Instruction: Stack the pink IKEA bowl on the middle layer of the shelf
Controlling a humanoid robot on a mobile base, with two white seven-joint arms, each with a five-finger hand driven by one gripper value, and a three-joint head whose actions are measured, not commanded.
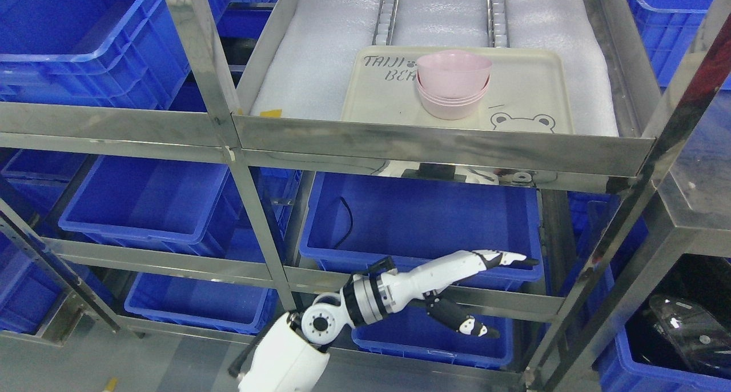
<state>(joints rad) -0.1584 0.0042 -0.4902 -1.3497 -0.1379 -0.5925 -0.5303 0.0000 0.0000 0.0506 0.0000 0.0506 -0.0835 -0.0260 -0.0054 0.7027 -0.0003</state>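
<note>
The pink bowls [453, 83], smooth round plastic, sit nested mouth-up on a cream tray [531, 95] on the foam-lined steel shelf [440, 143]. Below, the left hand [457, 289] holds nothing, fingers [511, 259] extended over a blue bin [422, 220].

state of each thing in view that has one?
pink bowls: nested stack, upright, top one tilted, on tray
tray: flat on shelf foam
left robot hand: open, holding nothing, below the shelf
blue bin: holds a black cable only
right robot hand: not in view
</note>
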